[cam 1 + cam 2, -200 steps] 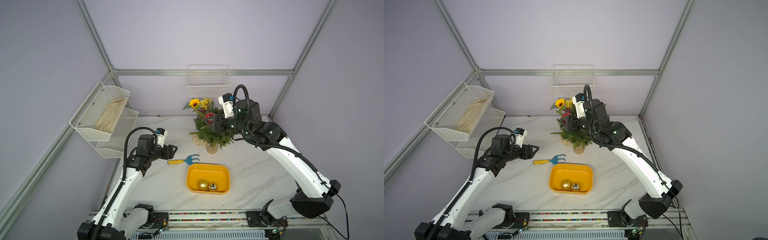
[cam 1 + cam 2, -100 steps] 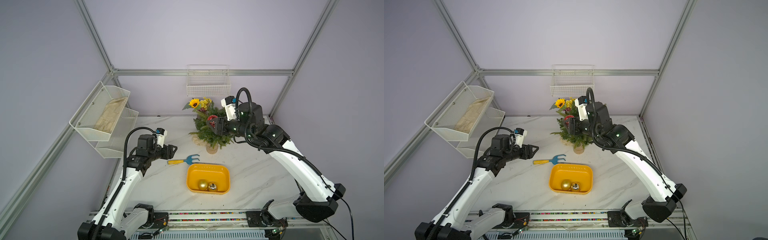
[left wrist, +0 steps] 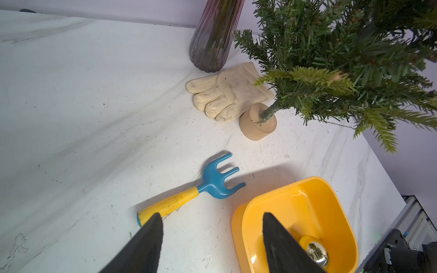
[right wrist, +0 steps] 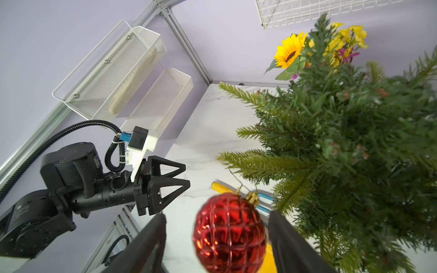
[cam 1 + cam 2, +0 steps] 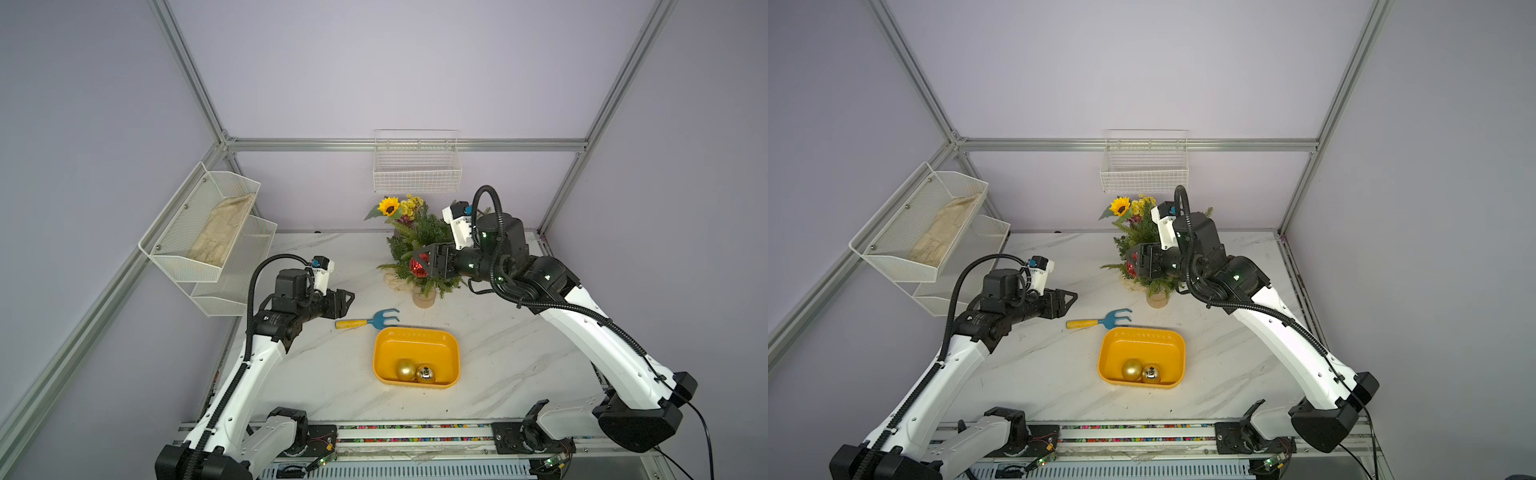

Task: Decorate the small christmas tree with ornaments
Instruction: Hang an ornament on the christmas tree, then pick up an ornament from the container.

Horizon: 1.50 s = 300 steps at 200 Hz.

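Forearm (image 5: 478, 264) level, right gripper (image 5: 420, 262) at tree (image 5: 415, 237) — spread round red bauble (image 4: 229, 234)

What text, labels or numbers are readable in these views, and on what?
None can be read.
Left arm: small white mark on the black link, too small to read.
The same arm, seen from the right wrist: grey sticker on the motor housing, blurred.
Red ornament, yellow bin, rake: no print visible.

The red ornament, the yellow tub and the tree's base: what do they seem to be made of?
Red ornament: glossy faceted shell with bright glints, probably plastic or glass. Yellow tub: smooth moulded plastic, slight sheen. Tree's base: pale matte wood, by its look.
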### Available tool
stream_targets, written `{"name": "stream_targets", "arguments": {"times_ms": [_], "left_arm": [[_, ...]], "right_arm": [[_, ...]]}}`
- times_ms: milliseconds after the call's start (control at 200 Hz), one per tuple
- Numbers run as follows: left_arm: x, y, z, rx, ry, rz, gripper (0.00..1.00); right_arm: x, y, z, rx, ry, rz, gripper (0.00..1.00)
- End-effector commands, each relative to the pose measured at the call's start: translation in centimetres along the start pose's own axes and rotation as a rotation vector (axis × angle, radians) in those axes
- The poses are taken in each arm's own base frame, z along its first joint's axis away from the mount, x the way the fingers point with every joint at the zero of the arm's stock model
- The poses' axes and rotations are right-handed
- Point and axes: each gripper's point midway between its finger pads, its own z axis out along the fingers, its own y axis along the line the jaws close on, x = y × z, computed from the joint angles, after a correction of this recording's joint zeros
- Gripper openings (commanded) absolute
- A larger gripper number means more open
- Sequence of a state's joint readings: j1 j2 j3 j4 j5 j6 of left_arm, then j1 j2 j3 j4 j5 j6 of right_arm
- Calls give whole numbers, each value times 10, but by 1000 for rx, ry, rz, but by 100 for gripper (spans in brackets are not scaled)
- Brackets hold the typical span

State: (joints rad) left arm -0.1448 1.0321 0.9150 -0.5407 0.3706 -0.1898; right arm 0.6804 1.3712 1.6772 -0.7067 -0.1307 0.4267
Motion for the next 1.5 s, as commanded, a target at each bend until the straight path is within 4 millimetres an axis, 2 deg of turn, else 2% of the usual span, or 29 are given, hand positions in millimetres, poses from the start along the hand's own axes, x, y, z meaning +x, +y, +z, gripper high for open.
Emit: {"name": "stream_targets", "arguments": {"times_ms": [0, 265, 485, 605, 830, 1065, 1205, 1345, 1495], "left_arm": [[-11, -4, -4, 20, -30, 23, 67], [-10, -5, -3, 25, -26, 22, 67], [-8, -5, -2, 30, -21, 19, 67], [-9, -4, -2, 21, -24, 19, 67], [-8, -3, -2, 18, -19, 16, 67], [-8, -1, -4, 7, -20, 16, 67], [-7, -2, -2, 13, -12, 14, 67], [-6, -2, 0, 24, -5, 10, 67], [-5, -3, 1, 32, 2, 7, 67]], "right_arm": [[-12, 8, -14, -33, -53, -3, 74], [-9, 9, -23, -39, -49, 25, 74], [15, -1, -29, -8, 18, 61, 72], [42, -10, -30, 14, 102, 92, 70], [92, -24, -45, 73, 237, 164, 68], [171, -46, -46, 213, 427, 225, 67], [215, -50, -40, 269, 524, 234, 67], [253, -53, -24, 295, 606, 223, 67], [281, -64, -5, 352, 662, 157, 67]]}}
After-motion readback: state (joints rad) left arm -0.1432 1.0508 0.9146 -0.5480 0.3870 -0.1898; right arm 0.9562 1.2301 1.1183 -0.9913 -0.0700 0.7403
